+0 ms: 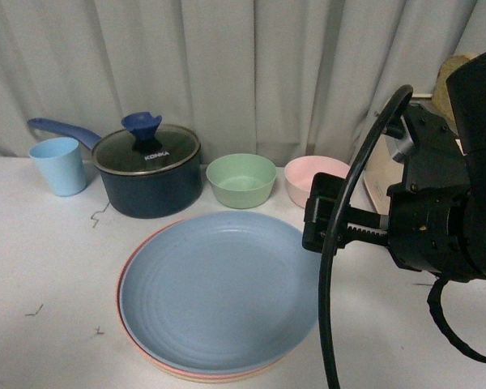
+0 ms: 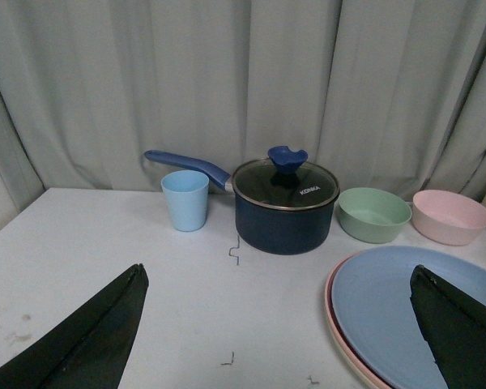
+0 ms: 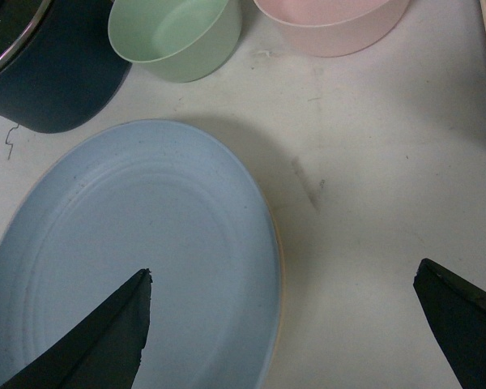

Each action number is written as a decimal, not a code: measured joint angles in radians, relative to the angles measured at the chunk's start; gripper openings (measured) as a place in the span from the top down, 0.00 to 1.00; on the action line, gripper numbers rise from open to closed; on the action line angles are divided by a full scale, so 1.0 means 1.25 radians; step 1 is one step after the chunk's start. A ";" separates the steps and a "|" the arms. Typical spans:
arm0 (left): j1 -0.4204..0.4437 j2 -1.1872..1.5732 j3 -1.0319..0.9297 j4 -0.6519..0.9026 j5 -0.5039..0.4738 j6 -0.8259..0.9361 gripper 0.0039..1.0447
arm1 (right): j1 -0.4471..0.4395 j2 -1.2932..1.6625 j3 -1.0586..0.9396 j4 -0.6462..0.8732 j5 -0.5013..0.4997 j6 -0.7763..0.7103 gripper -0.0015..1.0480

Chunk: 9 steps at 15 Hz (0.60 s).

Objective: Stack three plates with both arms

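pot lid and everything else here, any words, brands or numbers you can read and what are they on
"KONKA": white letters on the glass lid of the dark blue saucepan, readable in the front and left wrist views.
In the right wrist view only the last letters, "KA", show at the picture's edge.
No other text shows on the blue cup, the green bowl, the pink bowl or the light blue plate.
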<state>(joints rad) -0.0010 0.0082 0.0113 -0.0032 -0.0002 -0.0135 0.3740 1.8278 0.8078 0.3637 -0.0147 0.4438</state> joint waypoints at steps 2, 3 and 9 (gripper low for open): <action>0.000 0.000 0.000 0.000 0.000 0.000 0.06 | 0.005 0.000 -0.004 0.005 0.000 0.000 0.06; 0.000 0.000 0.000 0.000 0.000 0.000 0.06 | 0.004 0.000 -0.006 0.005 0.000 0.000 0.06; 0.000 0.000 0.000 0.000 0.000 0.000 0.06 | -0.083 -0.222 -0.080 -0.009 -0.104 0.000 0.06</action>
<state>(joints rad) -0.0010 0.0082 0.0113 -0.0032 -0.0002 -0.0135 0.2703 1.5501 0.7078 0.3527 -0.1452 0.4442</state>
